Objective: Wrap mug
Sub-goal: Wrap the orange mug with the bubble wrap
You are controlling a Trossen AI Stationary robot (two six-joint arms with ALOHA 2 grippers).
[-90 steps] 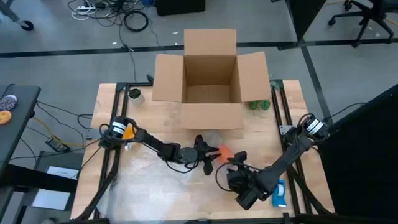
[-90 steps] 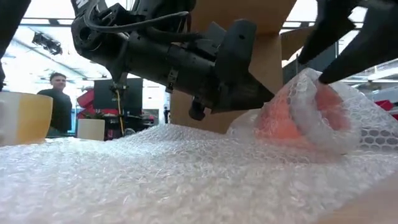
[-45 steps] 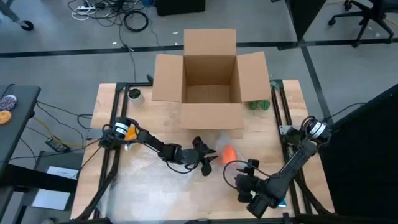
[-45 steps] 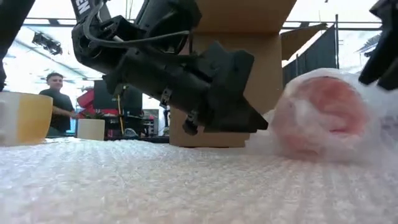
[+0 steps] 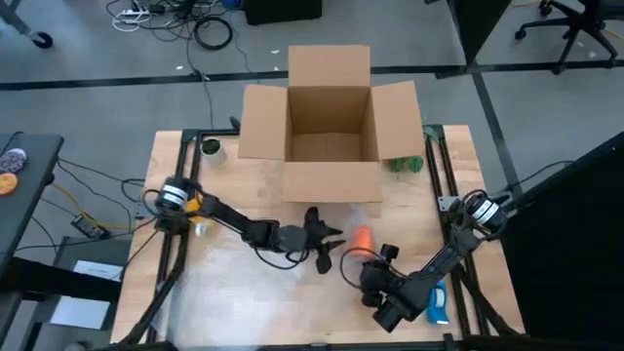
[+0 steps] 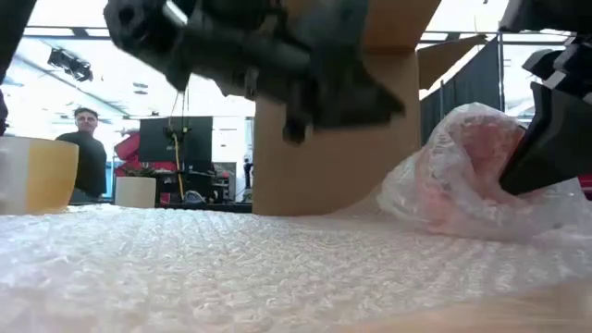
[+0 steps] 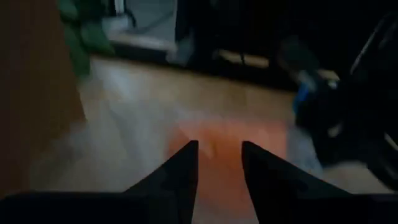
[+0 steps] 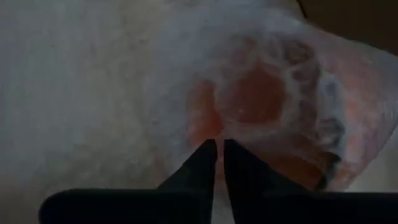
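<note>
The mug [image 5: 362, 237] lies on the bench [image 5: 453, 175], in front of the cardboard box [image 5: 329, 127], half covered by bubble wrap [image 6: 185, 268]. My right jaws are almost closed and pinch the bubble wrap just beside the mug. My left jaws are open a little, holding nothing, above the wrap on the other side of the mug.

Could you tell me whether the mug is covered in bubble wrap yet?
Partly: bubble wrap bunches over the mug, orange showing through, beside the right gripper.
</note>
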